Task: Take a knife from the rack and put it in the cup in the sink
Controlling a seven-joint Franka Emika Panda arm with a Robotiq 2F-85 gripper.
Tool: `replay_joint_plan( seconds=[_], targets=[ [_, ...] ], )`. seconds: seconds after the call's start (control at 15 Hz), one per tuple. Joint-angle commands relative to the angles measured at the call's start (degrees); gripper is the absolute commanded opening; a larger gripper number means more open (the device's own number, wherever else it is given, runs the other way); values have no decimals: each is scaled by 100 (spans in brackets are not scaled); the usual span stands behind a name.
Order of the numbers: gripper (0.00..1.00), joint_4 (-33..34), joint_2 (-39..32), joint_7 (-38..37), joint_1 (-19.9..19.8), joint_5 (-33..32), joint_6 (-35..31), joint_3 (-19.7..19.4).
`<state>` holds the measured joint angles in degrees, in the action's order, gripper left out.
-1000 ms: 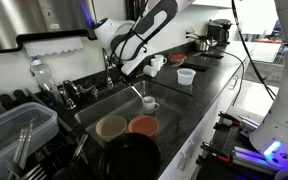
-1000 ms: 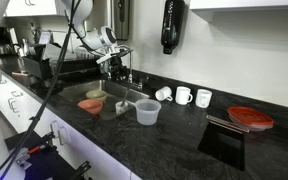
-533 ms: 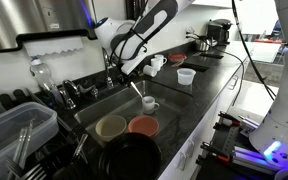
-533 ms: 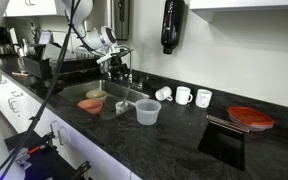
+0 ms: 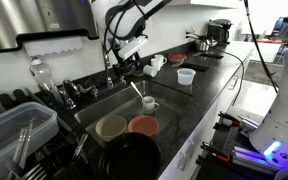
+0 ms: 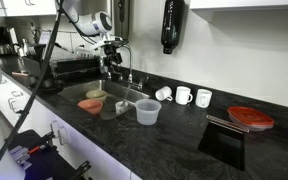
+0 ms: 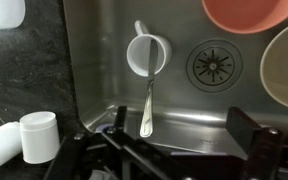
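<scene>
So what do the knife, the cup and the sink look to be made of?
Knife: metal, probably stainless steel, polished; silvery with a bright highlight. Cup: likely glazed ceramic, smooth glossy white; plastic cannot be ruled out. Sink: stainless steel, brushed; dull grey sheen with soft reflections.

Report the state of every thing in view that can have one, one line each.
gripper: open, holding nothing, above the sink.
knife: standing in the cup, leaning out over its rim.
cup: upright on the sink floor, holding the knife.
sink: drain unplugged.
orange bowl: upright in the sink.
tan bowl: upright in the sink.
</scene>
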<state>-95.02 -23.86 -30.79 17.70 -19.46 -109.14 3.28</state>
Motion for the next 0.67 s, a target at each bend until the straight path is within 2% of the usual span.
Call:
replay_joint_plan(
  seconds=[0.0, 0.2, 0.6],
  targets=[
    [100, -591, 785, -63, 18, 376, 348, 165],
    [100, -1028, 1404, -297, 54, 559, 687, 372],
    [100, -1820, 2502, -858, 96, 1134, 864, 921]
  ],
)
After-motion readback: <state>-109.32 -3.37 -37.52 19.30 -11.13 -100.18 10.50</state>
